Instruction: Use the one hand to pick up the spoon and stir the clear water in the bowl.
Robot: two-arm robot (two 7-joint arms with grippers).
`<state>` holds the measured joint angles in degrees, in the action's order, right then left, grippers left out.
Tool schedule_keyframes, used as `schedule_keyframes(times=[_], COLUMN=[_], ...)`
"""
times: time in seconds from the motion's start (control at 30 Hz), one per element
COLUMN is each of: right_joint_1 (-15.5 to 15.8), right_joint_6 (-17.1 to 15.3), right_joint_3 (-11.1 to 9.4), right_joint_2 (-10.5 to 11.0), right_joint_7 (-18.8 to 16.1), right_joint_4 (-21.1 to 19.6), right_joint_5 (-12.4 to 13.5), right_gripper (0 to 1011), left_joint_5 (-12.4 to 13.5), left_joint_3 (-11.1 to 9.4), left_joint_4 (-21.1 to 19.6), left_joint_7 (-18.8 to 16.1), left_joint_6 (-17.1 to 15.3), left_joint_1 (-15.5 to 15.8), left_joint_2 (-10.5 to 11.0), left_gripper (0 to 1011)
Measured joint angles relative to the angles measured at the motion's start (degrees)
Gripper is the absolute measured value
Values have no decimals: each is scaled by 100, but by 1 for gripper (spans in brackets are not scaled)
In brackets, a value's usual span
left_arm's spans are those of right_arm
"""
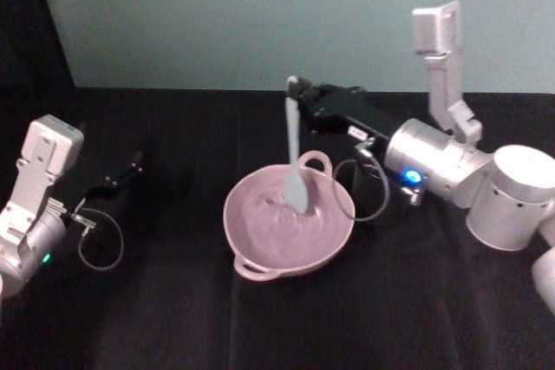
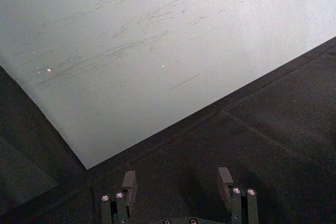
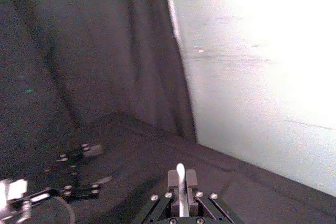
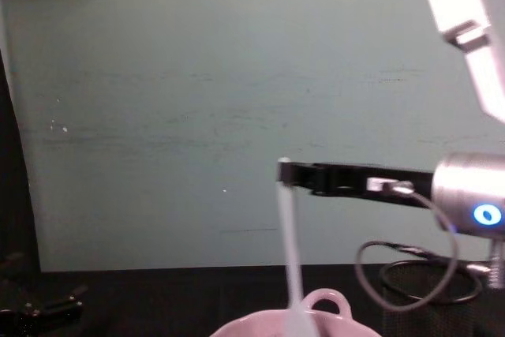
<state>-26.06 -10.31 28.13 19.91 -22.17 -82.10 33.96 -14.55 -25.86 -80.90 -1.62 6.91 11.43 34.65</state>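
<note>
The right claw (image 1: 296, 93) pinches the spoon (image 1: 293, 140), probably light, stiff and slippery, by its handle tip over the bowl (image 1: 260, 233); the left claw (image 1: 132, 165) rests released.

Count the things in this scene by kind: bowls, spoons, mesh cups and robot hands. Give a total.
bowl: 1
spoon: 1
mesh cup: 1
hands: 2 (left hand, right hand)
Total: 5
</note>
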Motion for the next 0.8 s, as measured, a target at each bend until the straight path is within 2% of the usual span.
schedule_keyframes(times=[0.13, 0.27, 0.47, 0.7, 0.8], right_joint_1=[146, 240, 372, 503, 504], right_joint_6=[-19, -72, -167, -275, -288], right_joint_3=[-199, -275, -279, -66, 120], right_joint_2=[184, 291, 377, 363, 250], right_joint_7=[155, 209, 223, 111, -1], right_joint_4=[-189, -366, -620, -896, -951], right_joint_5=[-14, -61, -137, -213, -239], right_gripper=[86, 86, 86, 86, 86], left_joint_5=[0, 0, 0, 0, 0], left_joint_3=[0, 0, 0, 0, 0], left_joint_4=[0, 0, 0, 0, 0], left_joint_7=[0, 0, 0, 0, 0], left_joint_6=[0, 0, 0, 0, 0], left_joint_1=[0, 0, 0, 0, 0], left_joint_2=[0, 0, 0, 0, 0], left_gripper=[1011, 1011, 1011, 1011, 1011])
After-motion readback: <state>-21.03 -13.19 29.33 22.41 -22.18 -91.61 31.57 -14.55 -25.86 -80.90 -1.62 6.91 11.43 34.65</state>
